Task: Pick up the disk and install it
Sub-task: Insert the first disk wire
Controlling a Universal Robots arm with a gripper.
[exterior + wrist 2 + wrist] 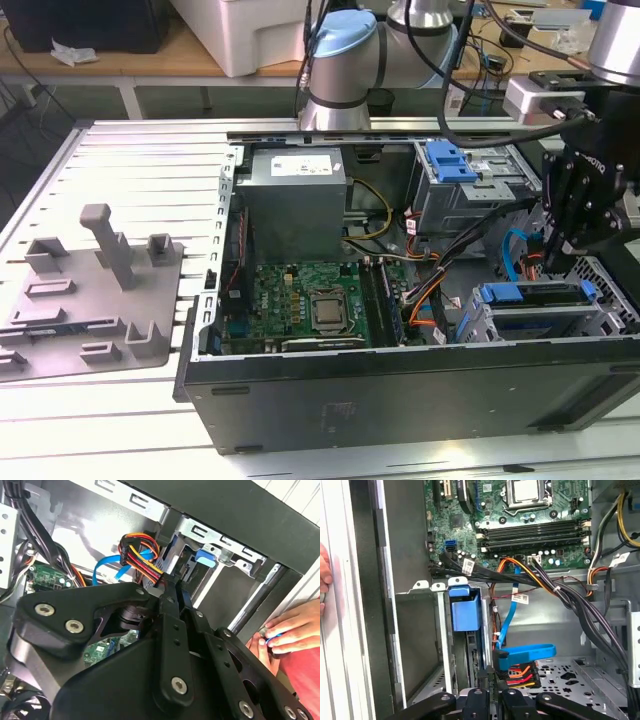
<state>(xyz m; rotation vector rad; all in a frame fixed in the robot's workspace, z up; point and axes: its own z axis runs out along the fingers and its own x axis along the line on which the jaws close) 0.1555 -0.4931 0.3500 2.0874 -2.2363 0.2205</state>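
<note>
Since the flat silver disk in its blue plastic carrier (530, 293) already sits in the grey metal drive cage (478, 325), black gripper (553, 268) just over it, closed on what looks like a power cable, install looks mostly done; full seating unconfirmed.

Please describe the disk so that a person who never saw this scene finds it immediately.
Start at the open black metal computer case. At its near corner on the exterior view's right, below the black gripper, sits the disk, a flat silver drive. Its long blue plastic carrier sets it apart from the small blue plastic latch piece farther back.
</note>
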